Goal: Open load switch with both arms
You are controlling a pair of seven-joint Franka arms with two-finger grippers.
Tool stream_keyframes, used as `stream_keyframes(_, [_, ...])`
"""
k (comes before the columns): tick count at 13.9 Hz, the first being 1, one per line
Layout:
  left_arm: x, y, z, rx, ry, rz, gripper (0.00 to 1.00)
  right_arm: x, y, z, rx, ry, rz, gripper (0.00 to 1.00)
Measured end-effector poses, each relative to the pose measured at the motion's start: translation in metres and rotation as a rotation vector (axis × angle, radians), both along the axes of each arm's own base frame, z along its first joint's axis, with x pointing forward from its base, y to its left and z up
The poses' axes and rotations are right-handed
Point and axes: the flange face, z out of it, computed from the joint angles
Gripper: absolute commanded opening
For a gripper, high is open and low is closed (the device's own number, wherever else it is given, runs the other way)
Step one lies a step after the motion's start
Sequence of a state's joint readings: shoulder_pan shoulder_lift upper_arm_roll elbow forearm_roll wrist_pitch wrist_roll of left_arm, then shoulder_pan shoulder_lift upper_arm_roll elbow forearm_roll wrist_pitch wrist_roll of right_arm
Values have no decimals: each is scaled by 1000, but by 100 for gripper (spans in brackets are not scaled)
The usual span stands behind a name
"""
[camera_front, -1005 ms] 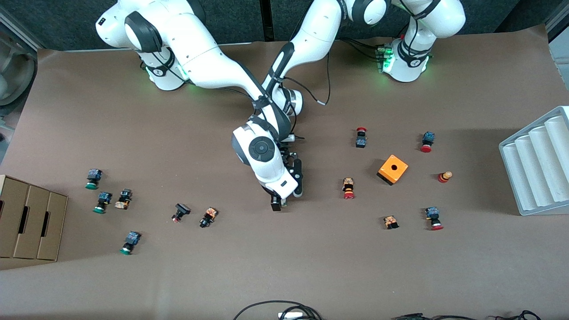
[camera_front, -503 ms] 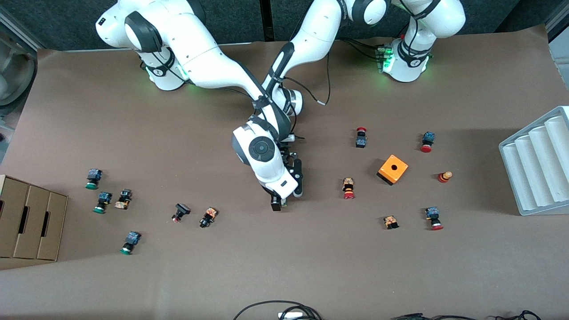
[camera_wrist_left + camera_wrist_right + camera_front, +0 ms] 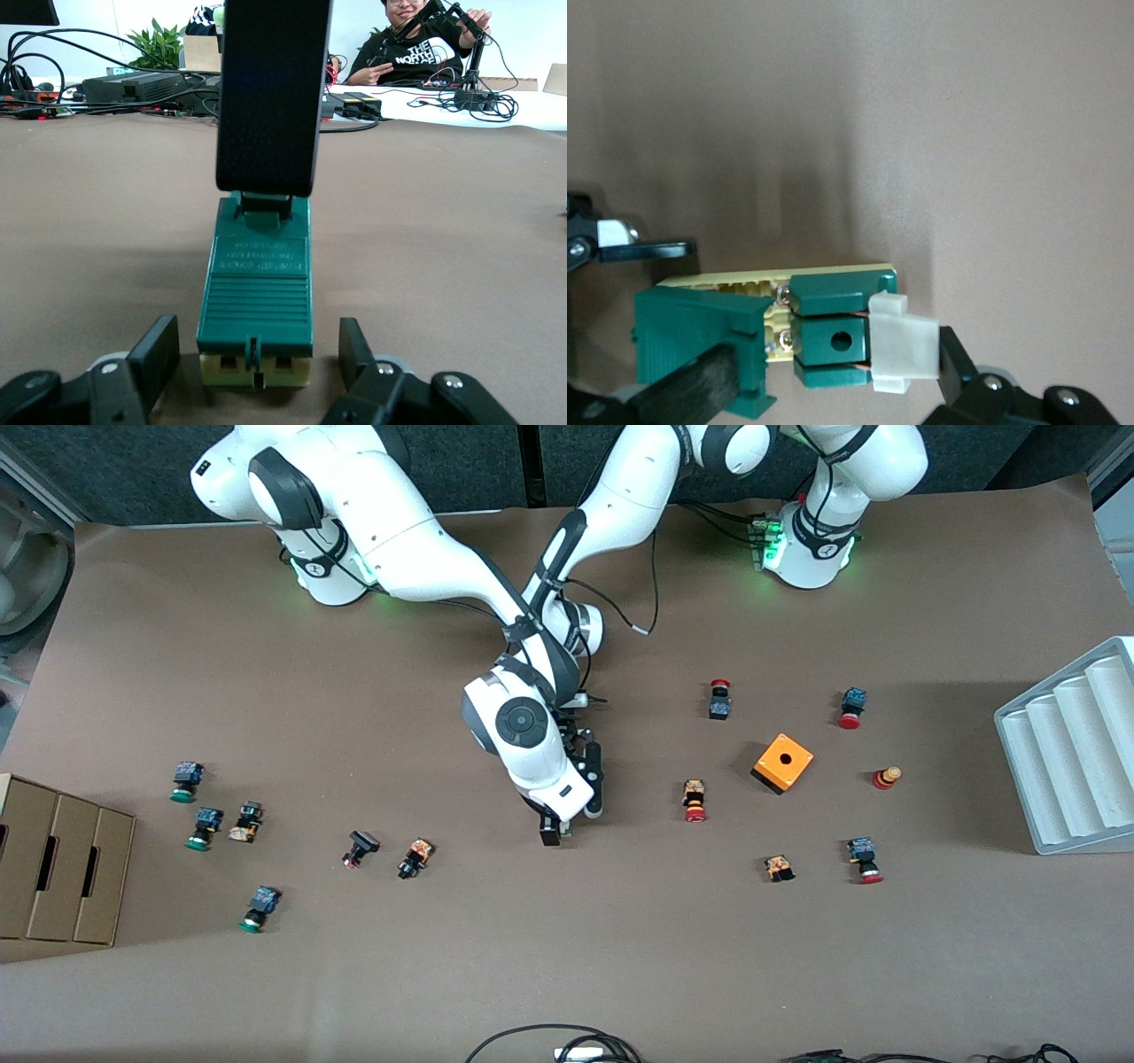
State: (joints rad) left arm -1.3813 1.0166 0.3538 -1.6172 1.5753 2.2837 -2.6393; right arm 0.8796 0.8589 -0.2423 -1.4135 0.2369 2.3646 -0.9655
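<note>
Your desk (image 3: 797, 974) is covered in plain brown paper, and the left wrist view shows cables, equipment and a seated person (image 3: 416, 40) at its edge. The load switch (image 3: 257, 305) lies mid-desk: the right gripper (image 3: 833, 390) rests a finger on it, while the left gripper (image 3: 257, 376) straddles its pale end, jaws spread clear.

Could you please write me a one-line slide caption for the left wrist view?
Left hand open astride the green load switch on the brown table, while the right hand's finger presses on the switch's other end.
</note>
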Motion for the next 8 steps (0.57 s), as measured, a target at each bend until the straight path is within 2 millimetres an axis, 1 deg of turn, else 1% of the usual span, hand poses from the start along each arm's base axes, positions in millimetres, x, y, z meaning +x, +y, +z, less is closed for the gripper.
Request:
stream_keyframes(2, [0, 0, 0, 0, 0, 0, 89, 0, 0, 0, -1, 0, -1, 100])
stream_keyframes(3, [0, 0, 0, 0, 0, 0, 92, 0, -1, 0, -1, 0, -1, 99])
stream_keyframes(5, [0, 0, 0, 0, 0, 0, 98, 0, -1, -1, -1, 0, 0, 84])
stream_keyframes(7, [0, 0, -1, 1, 0, 0, 99, 0, -1, -1, -1, 0, 0, 83])
stream_keyframes(8, [0, 0, -1, 1, 0, 0, 99, 0, -1, -1, -1, 0, 0, 80])
